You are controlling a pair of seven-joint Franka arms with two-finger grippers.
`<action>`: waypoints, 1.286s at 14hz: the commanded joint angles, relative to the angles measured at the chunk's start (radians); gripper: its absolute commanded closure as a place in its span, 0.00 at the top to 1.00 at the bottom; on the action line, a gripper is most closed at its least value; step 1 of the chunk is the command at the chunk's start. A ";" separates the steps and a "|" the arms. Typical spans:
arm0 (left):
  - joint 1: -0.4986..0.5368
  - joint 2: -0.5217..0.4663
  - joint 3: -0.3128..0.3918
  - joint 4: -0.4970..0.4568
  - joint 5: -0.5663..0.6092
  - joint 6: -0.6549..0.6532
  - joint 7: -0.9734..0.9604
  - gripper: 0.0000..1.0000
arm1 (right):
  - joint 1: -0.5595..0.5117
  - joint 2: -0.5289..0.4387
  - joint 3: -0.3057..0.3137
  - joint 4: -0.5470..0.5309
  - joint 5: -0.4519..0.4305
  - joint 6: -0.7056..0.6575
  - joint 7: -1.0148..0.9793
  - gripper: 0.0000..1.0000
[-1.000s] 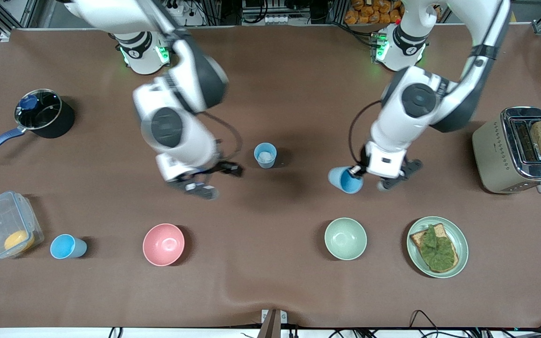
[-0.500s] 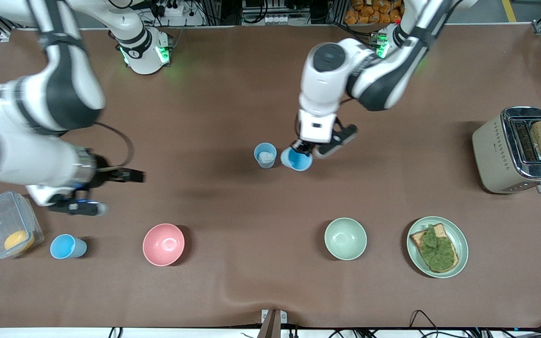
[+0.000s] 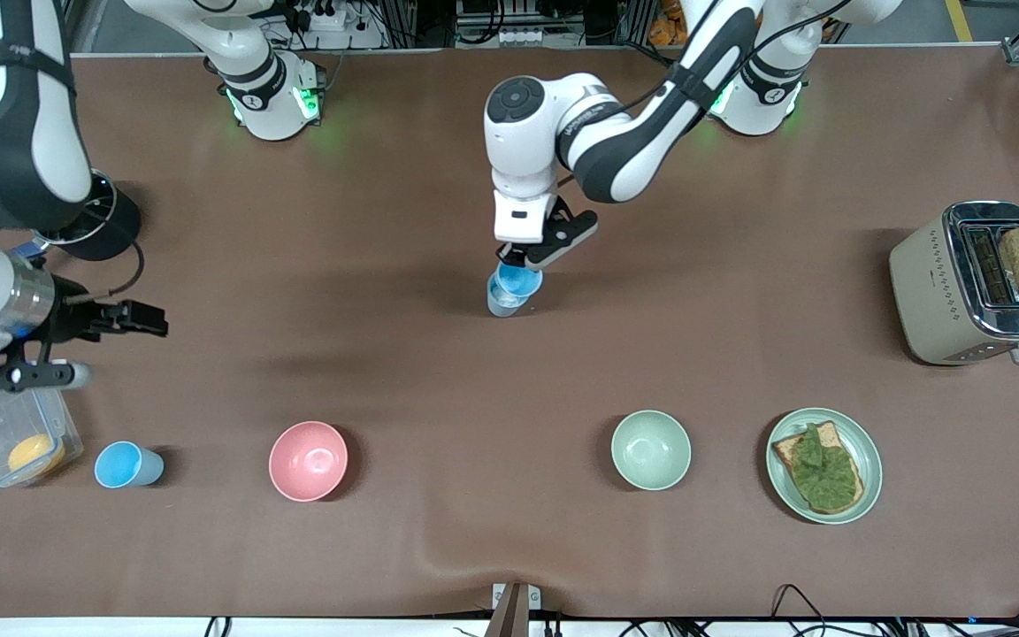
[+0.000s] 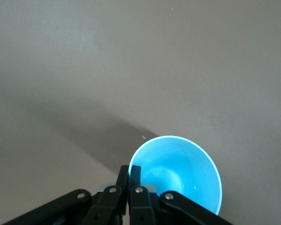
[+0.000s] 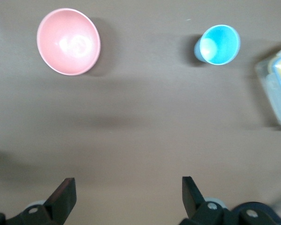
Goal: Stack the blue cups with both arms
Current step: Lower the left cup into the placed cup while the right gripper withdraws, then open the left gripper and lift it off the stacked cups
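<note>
My left gripper (image 3: pixel 514 262) is shut on the rim of a light-blue cup (image 3: pixel 520 281) and holds it tilted over a second blue cup (image 3: pixel 501 306) that stands mid-table. The held cup's base is at that cup's mouth; I cannot tell how deep. In the left wrist view my left gripper (image 4: pixel 129 171) pinches the held cup (image 4: pixel 178 173), which hides the lower cup. My right gripper (image 3: pixel 120 351) is open and empty over bare table near the plastic box. A third blue cup (image 3: pixel 126 465) stands near the front edge. The right wrist view shows it (image 5: pixel 218 44) apart from my open right gripper (image 5: pixel 129 194).
A clear plastic box (image 3: pixel 10 433) holding something orange stands beside the third cup. A pink bowl (image 3: pixel 308 460), pale green bowl (image 3: pixel 650 449) and plate with toast (image 3: pixel 823 464) line the front. A toaster (image 3: pixel 974 283) and dark pot (image 3: pixel 94 226) stand at the table's ends.
My left gripper carried its cup from the left arm's end of the table to over the standing cup. My right arm swung out to the plastic box, its gripper open.
</note>
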 commanded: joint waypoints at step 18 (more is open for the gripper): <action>-0.030 0.073 0.014 0.169 0.101 -0.086 -0.026 1.00 | -0.084 -0.253 0.021 -0.114 -0.014 -0.054 -0.044 1.00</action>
